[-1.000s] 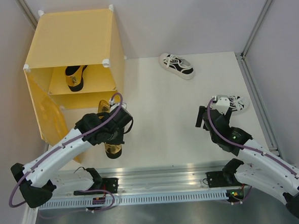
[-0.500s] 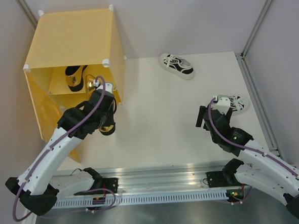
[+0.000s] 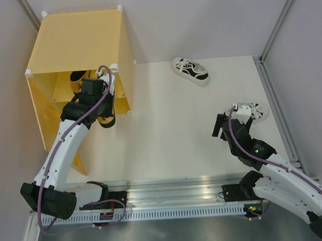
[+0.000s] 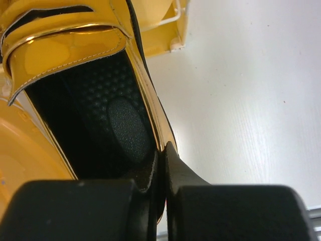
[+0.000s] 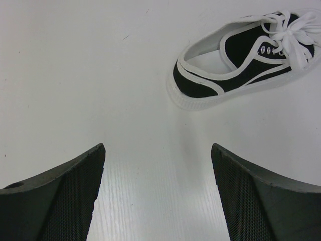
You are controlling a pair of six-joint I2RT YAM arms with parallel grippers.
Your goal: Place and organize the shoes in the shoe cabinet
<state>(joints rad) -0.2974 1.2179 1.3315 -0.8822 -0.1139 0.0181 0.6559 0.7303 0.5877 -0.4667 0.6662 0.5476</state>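
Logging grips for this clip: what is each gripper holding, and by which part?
Left gripper pinches a gold loafer by the side rim of its opening; right gripper is open, holding nothing.

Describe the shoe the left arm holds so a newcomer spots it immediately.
Find the yellow cabinet in the far left corner. At its open front, the left gripper is shut on the side wall of a shiny gold loafer with a black inside. Its twin sits inside on the shelf, untouched.
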